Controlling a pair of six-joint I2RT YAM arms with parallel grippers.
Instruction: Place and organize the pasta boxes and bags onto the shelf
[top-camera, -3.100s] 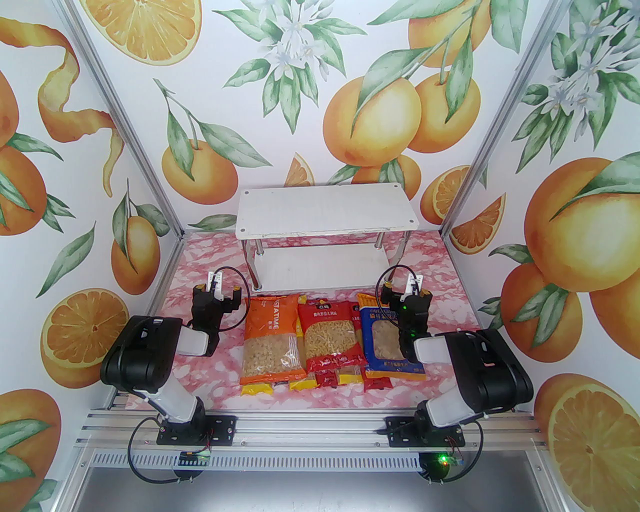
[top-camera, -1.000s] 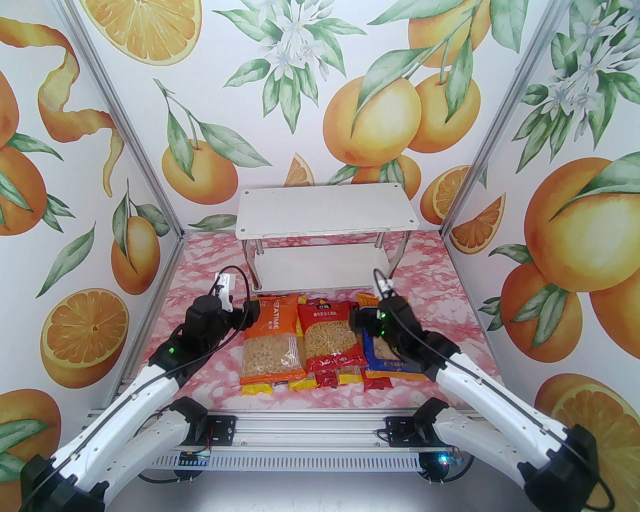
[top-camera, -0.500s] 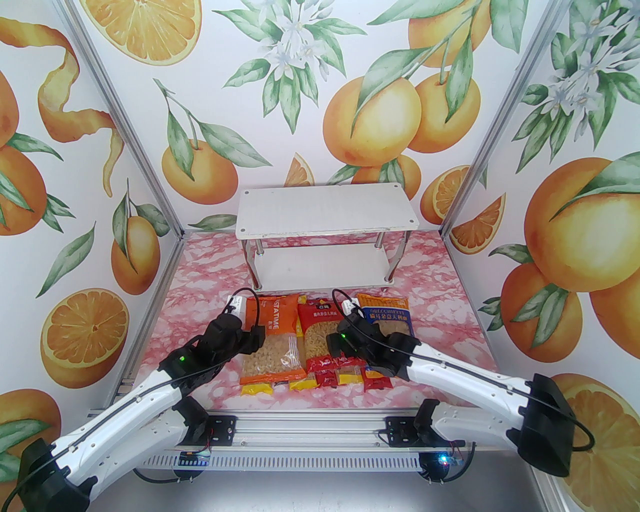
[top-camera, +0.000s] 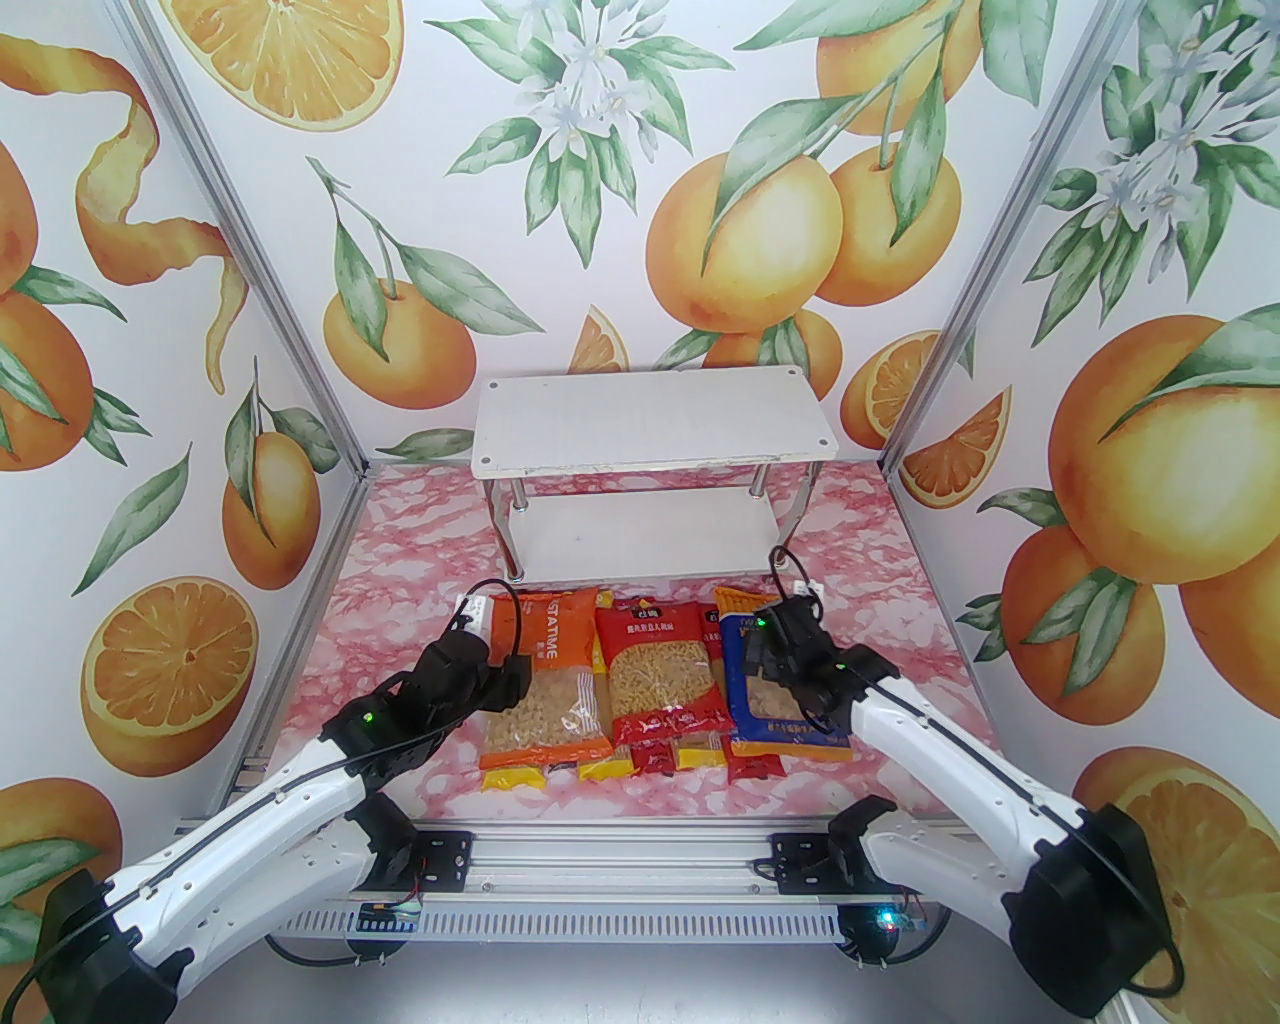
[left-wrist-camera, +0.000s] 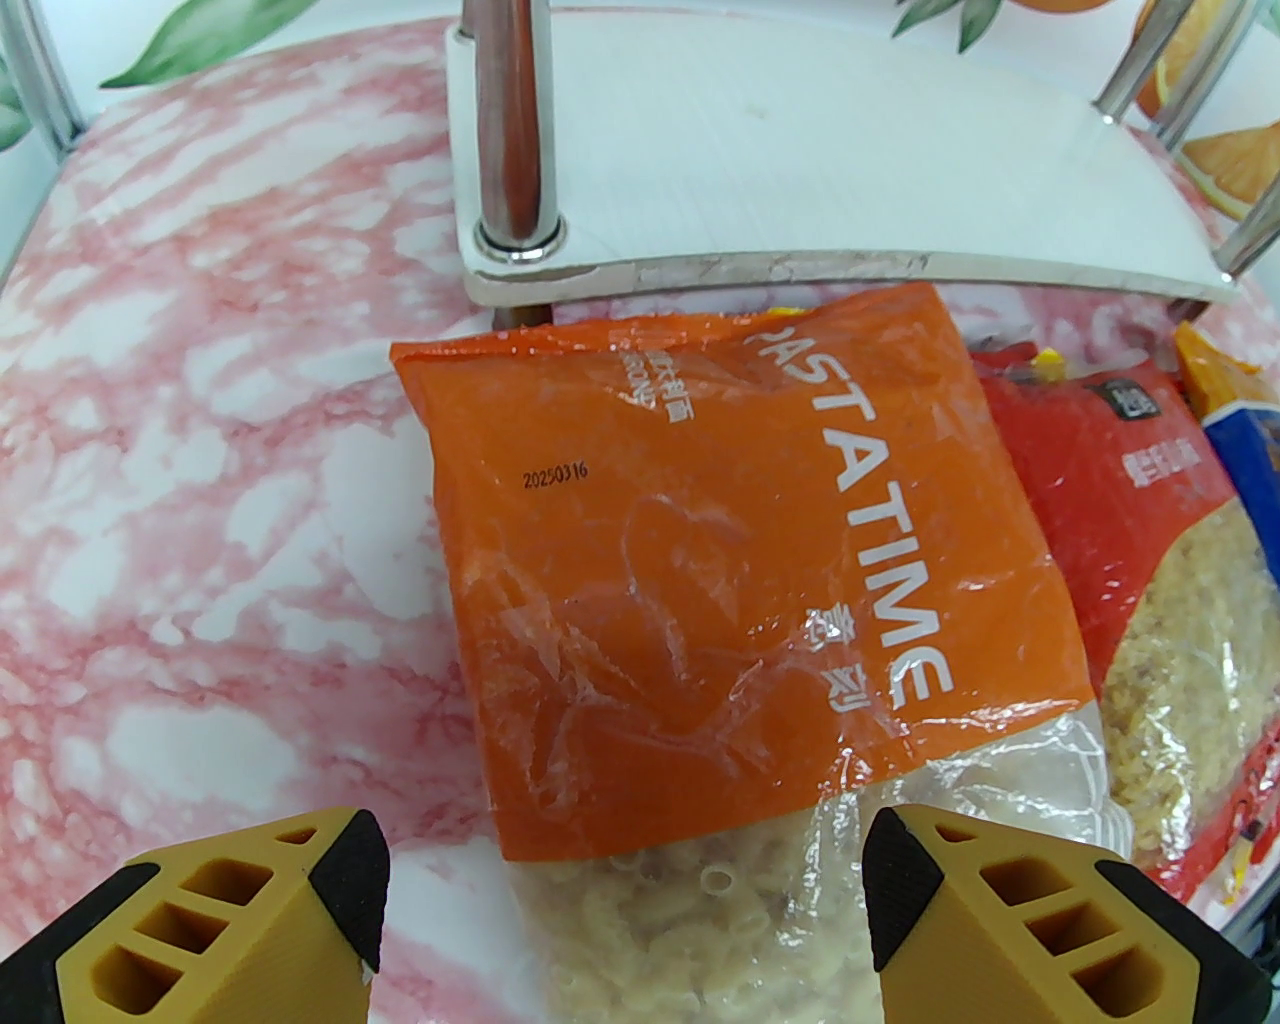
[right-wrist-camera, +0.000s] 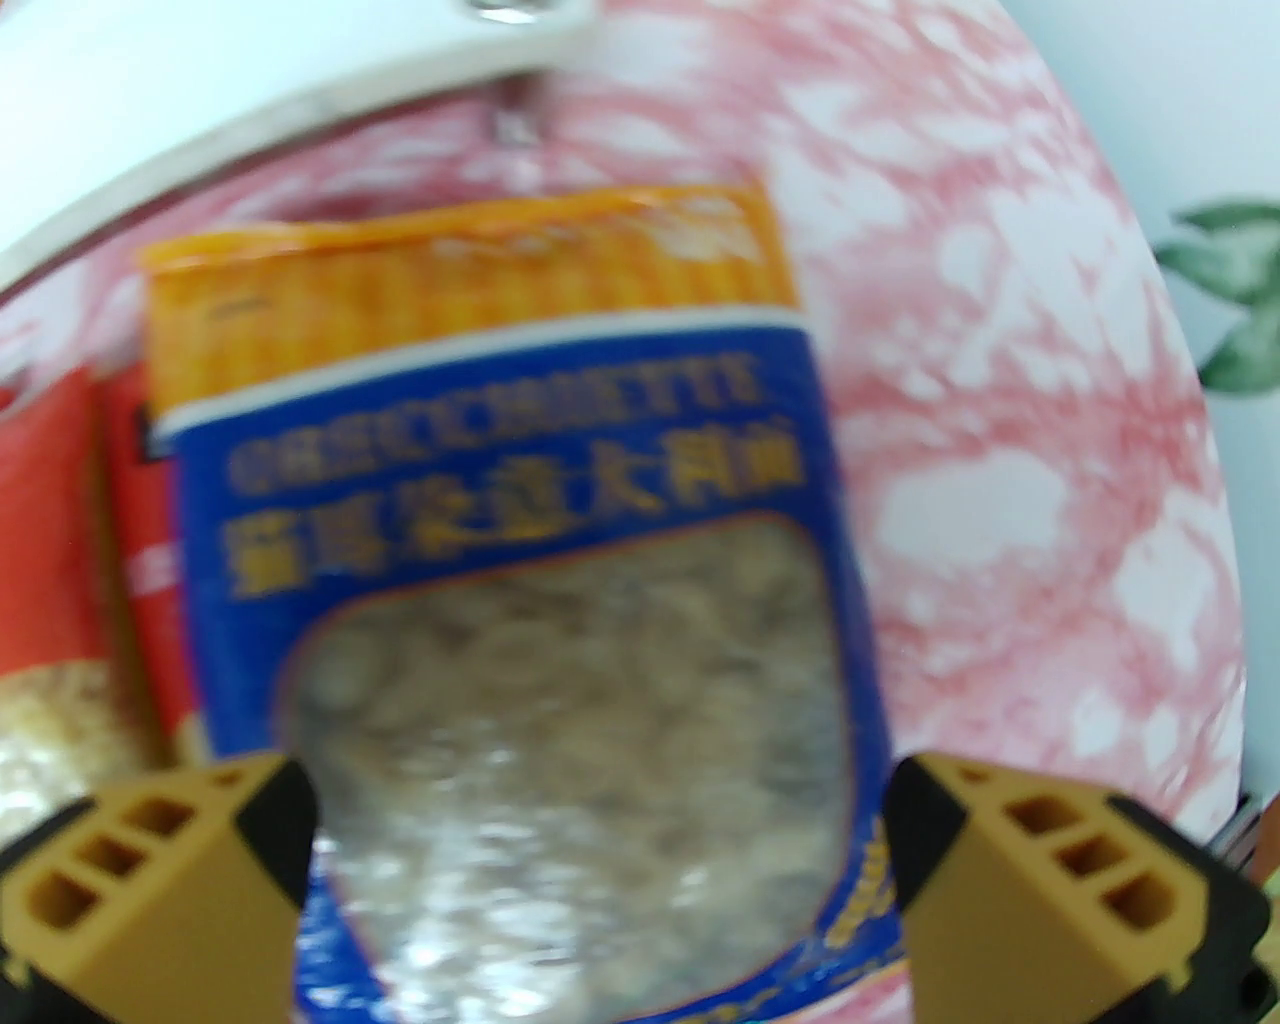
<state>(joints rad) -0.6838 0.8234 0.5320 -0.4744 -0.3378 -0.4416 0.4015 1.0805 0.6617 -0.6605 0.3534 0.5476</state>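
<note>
Gaping jaws hover over orange bag (left-wrist-camera: 700, 560) and blue bag (right-wrist-camera: 520, 450).

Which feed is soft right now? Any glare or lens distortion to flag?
Right wrist: blurred throughout, the print on the blue bag smeared. Left wrist: sharp, the printing on the orange bag legible, slight sheen on its film, fisheye bowing the shelf edge. Top external: crisp, evenly lit.

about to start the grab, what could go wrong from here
Both open claws, left claw and right claw, hang over wide, soft bags: the orange bag or blue bag may slip or sag from a pinch. The bags lie on the spaghetti packs, so a lift could drag those askew.
</note>
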